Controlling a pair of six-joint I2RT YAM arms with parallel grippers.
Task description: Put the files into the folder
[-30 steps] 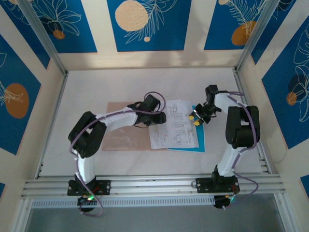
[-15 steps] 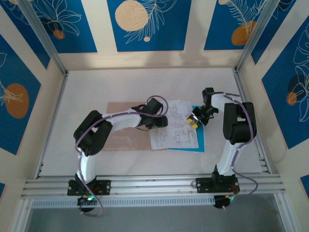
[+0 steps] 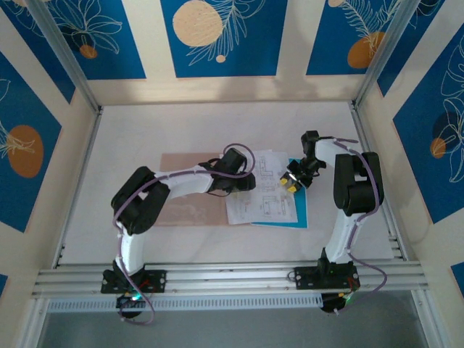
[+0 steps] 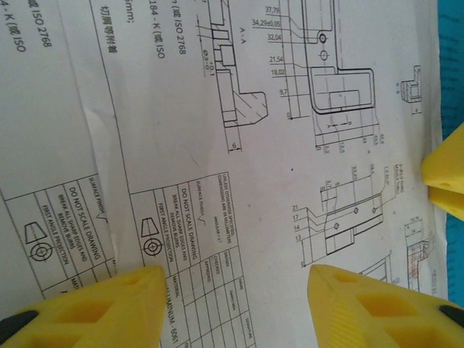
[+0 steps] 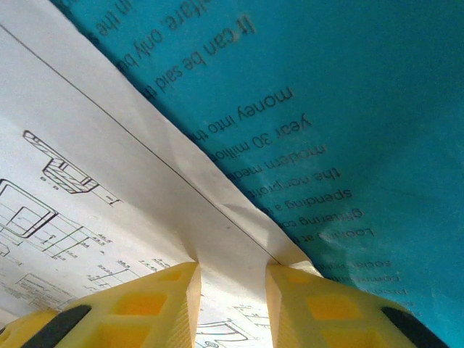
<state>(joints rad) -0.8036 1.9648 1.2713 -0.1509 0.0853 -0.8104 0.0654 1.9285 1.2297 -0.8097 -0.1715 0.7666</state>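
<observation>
The files lie mid-table: white sheets [image 3: 264,201] printed with line drawings, over a bright blue sheet [image 3: 300,214] whose right and near margins stick out. The pinkish-brown folder [image 3: 181,203] lies flat just left of them, partly under my left arm. My left gripper [image 3: 250,181] hovers low over the white sheets [image 4: 254,181], open [image 4: 235,275], with nothing between its yellow fingers. My right gripper [image 3: 291,181] is open [image 5: 232,268], its fingertips set on the white sheet's right edge [image 5: 109,167] beside the blue sheet [image 5: 348,94]; the paper humps slightly between them.
Blue and cream walls and aluminium rails [image 3: 232,275] box in the white table [image 3: 145,130]. In the left wrist view, the right gripper's yellow fingertips [image 4: 444,170] show at the right border, close to the left gripper.
My left gripper has slid a little to the right over the white sheets. The right arm's elbow has drawn in, and its gripper has come down onto the sheets' edge.
</observation>
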